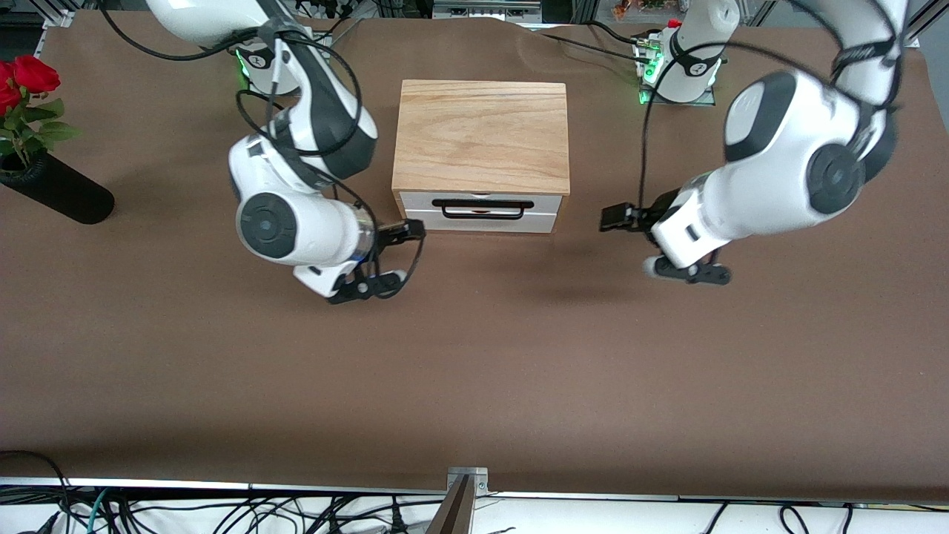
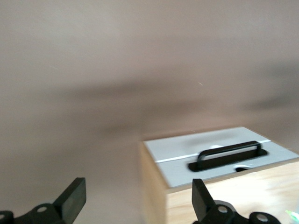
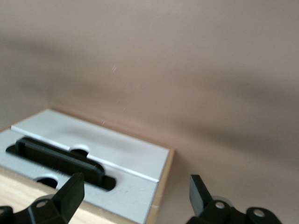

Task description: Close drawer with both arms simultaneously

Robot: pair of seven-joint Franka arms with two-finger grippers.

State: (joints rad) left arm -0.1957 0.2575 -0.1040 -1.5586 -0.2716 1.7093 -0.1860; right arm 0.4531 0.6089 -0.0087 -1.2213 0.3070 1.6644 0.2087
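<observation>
The drawer [image 1: 480,211] is seen pushed flush into the box [image 1: 482,136] at mid-table, its handle [image 1: 482,208] facing the front camera. The right gripper [image 1: 404,231] is held released just beside the drawer's corner toward the right arm's end. The left gripper [image 1: 615,217] is held released, apart from the drawer, toward the left arm's end.

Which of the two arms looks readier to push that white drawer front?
The right: its open tool hangs beside the white drawer front of the oak box. The left tool, also open, sits farther off.
</observation>
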